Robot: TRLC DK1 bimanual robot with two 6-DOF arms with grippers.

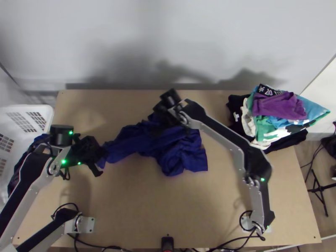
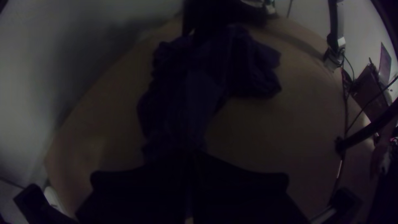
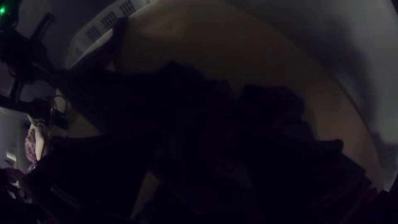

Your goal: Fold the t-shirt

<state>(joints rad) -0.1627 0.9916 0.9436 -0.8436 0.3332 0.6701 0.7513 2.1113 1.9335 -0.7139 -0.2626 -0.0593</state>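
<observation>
Dim wrist views, brighter top view, softly shadowed wall (image 1: pixel 176 54)

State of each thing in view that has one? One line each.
Dark blue cloth t-shirt: bunched, one part drawn out sideways.
Black two-fingered left hand: shut on that part's end.
Black two-fingered right hand: open, over the t-shirt.
Multicoloured clothes pile: stacked, purple cloth on top.
White plastic slotted basket: upright, dark cloth inside.

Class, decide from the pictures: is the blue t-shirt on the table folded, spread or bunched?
Bunched: the blue t-shirt lies in a rumpled heap, with one part stretching toward the left gripper.
</observation>
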